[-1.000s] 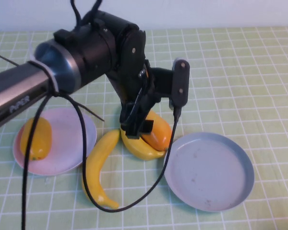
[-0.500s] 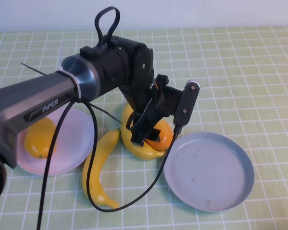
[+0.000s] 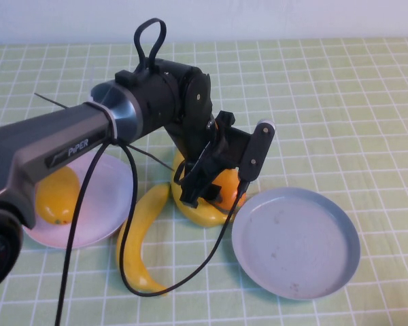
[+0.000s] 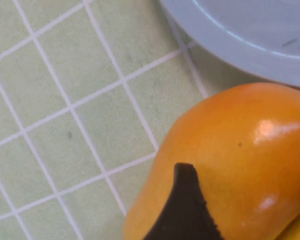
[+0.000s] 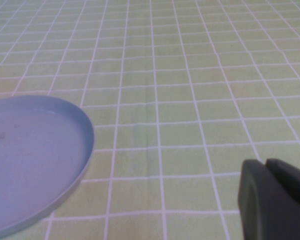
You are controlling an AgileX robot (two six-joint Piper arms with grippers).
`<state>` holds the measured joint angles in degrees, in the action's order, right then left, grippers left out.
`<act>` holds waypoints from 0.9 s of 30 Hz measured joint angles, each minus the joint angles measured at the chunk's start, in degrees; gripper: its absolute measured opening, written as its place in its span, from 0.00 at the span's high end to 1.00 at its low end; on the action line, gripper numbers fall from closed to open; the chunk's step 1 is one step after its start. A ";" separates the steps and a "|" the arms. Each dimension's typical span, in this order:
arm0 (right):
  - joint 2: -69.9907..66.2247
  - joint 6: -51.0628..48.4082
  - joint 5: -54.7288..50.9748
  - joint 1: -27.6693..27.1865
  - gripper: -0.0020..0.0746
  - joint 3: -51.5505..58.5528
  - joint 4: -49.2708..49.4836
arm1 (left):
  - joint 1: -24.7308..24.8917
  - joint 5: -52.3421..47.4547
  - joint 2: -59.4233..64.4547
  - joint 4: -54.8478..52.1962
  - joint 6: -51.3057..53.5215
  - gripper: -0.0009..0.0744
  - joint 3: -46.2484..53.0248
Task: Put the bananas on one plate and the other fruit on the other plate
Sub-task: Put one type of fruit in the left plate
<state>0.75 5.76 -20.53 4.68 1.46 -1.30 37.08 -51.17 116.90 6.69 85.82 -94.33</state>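
The left gripper (image 3: 205,185) sits low over the orange mango (image 3: 226,192) near the middle of the worktop. Its fingers straddle the fruit and one dark fingertip (image 4: 182,210) is pressed against the skin in the left wrist view, but I cannot tell whether the grip has fully closed on it. This mango leans on a banana (image 3: 198,212) that curls round its near side. A second banana (image 3: 137,241) lies apart toward the near edge.

The step in hand looks like taking this mango to the pink plate (image 3: 115,187) by the left edge, where the other mango (image 3: 54,195) already rests. To do it well, the fingers should bite across the plump middle of the fruit, not its tapered end, since the smooth skin could slip. The lift should go straight up before any sideways travel, so the banana underneath is not dragged along or rolled. The drop point should be the bare part of the pink plate, clear of the mango already there.

The blue plate (image 3: 296,243) near the right near corner holds nothing. The right gripper (image 5: 275,200) hangs just beyond that plate's rim, its fingers looking closed together.
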 joint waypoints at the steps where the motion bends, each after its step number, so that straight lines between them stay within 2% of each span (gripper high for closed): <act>1: 0.00 0.00 0.00 0.00 0.99 0.00 0.00 | 0.00 0.29 0.15 0.13 0.11 0.37 -0.12; 20: 0.00 0.00 0.00 0.00 0.99 0.00 -0.02 | -0.09 6.12 3.18 2.93 0.90 0.36 -1.02; 27: 0.00 0.00 0.00 0.00 0.99 0.00 -0.12 | -0.09 7.73 3.40 3.05 0.90 0.39 -1.28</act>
<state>0.75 5.76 -20.53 4.68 1.46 -1.41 36.99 -43.44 120.30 9.74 86.72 -95.61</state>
